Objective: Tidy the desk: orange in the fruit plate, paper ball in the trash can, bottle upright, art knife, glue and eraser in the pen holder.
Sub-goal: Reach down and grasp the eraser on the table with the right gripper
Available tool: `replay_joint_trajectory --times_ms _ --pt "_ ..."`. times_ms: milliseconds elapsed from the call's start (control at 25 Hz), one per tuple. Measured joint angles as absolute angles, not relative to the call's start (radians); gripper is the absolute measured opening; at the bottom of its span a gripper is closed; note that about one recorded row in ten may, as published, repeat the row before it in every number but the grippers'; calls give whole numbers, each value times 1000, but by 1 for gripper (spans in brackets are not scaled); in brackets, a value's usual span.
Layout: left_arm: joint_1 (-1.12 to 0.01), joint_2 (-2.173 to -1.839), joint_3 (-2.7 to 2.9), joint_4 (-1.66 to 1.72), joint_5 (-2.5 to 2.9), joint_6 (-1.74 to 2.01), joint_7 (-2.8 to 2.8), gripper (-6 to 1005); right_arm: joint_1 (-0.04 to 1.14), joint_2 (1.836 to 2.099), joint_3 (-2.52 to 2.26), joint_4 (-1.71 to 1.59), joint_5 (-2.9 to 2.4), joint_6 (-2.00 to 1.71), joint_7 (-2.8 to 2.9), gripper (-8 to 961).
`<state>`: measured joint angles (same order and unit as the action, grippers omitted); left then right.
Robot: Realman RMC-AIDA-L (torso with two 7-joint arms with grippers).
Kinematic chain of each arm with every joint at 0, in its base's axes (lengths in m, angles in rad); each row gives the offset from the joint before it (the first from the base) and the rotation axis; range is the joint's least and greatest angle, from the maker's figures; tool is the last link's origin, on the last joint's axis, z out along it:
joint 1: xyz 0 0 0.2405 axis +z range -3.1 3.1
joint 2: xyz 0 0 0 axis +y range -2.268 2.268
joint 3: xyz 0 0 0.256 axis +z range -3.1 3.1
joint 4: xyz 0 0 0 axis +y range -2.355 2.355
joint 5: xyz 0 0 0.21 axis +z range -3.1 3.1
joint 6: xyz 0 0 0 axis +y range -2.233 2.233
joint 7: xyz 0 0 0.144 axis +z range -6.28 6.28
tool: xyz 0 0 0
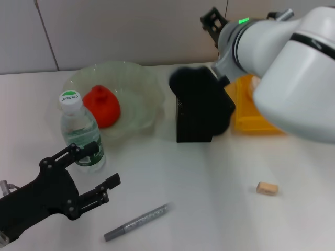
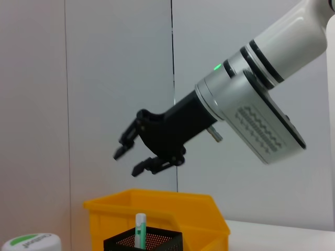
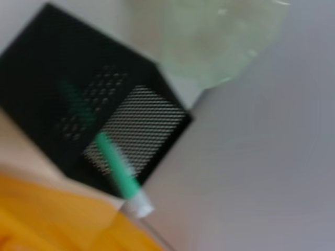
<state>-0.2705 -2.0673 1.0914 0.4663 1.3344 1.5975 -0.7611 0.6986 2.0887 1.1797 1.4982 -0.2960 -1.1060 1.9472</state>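
Right arm reaches in from the robot's right, its big white forearm crossing the upper right of the head view; the right end effector [image 2: 137,153] hangs in the air above the holder [image 1: 194,119], fingers parted with nothing between them. Left end effector [image 1: 97,180] sits low at the near left of the desk [image 1: 199,188], fingers spread open and empty, just beside the bottle [image 1: 80,130]. Bottle stands upright, white cap with green mark on top, near the plate [image 1: 138,86]. Plate is a pale green translucent bowl at the back left; the orange [image 1: 102,106] lies inside it. Holder is a black mesh box in the middle of the desk, just beside the plate; a green-and-white glue [image 3: 119,175] stick leans in it, its white end poking past the rim. Yellow bin [image 1: 251,115] stands behind and to the right of the holder, mostly hidden by the arm; contents cannot be told. Knife [image 1: 136,222], grey and slim, lies flat on the near desk, not far from the left end effector. Eraser [image 1: 267,188], small and tan, lies alone on the right side of the desk, well apart from the holder.
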Motion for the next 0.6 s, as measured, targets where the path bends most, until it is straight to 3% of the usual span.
replay_joint_trajectory --times_ms 200,600 --pt "-270 -2066 1087 466 1334 1598 -761 781 677 2087 1228 1516 -295 -1031 2021 466" --pt "-277 -2066 1077 466 1335 1603 -762 781 633 2085 1331 1572 -281 -853 2277 721"
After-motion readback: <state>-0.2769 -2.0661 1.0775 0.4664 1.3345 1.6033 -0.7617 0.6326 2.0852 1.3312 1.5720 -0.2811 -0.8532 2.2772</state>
